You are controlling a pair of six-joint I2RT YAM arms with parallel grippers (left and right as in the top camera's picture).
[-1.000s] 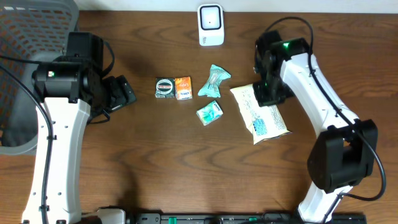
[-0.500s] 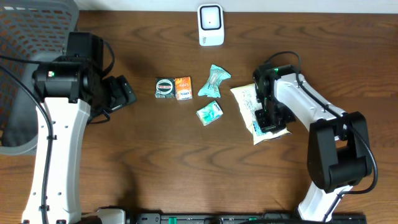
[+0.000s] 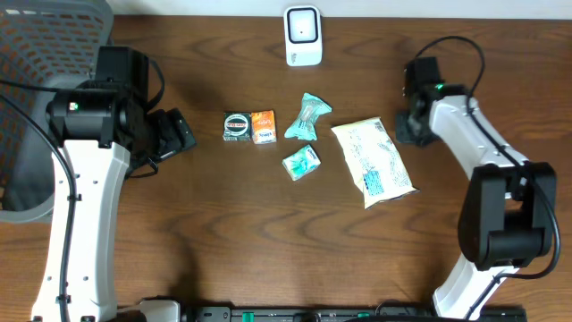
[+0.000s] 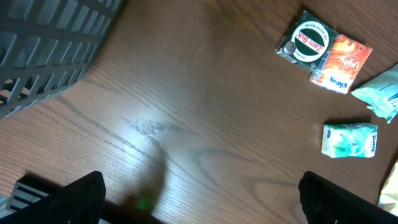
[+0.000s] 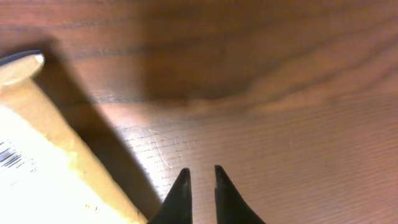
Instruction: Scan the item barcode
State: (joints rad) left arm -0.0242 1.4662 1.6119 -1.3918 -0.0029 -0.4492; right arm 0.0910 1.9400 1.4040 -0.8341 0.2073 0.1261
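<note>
A white barcode scanner (image 3: pixel 303 36) stands at the table's far edge. The largest item, a pale printed bag (image 3: pixel 374 161), lies flat right of centre. In the right wrist view the bag (image 5: pixel 37 168) fills the lower left, with a barcode (image 5: pixel 9 158) at the frame's edge. My right gripper (image 3: pixel 409 130) hovers over bare wood just right of the bag's upper corner. Its fingertips (image 5: pixel 199 177) are almost together with nothing between them. My left gripper (image 3: pixel 179 132) hangs wide open at the left, and its view shows only wood between its fingers (image 4: pixel 199 199).
Small items lie mid-table: a green-and-black box (image 3: pixel 238 126), an orange box (image 3: pixel 263 126) and two teal packets (image 3: pixel 307 116) (image 3: pixel 301 163). A grey slatted basket (image 3: pixel 45 54) fills the far left corner.
My right arm has swung off the bag, up and to the right, and now stands beside its upper right corner. The bag lies where it was. The left arm has not moved.
</note>
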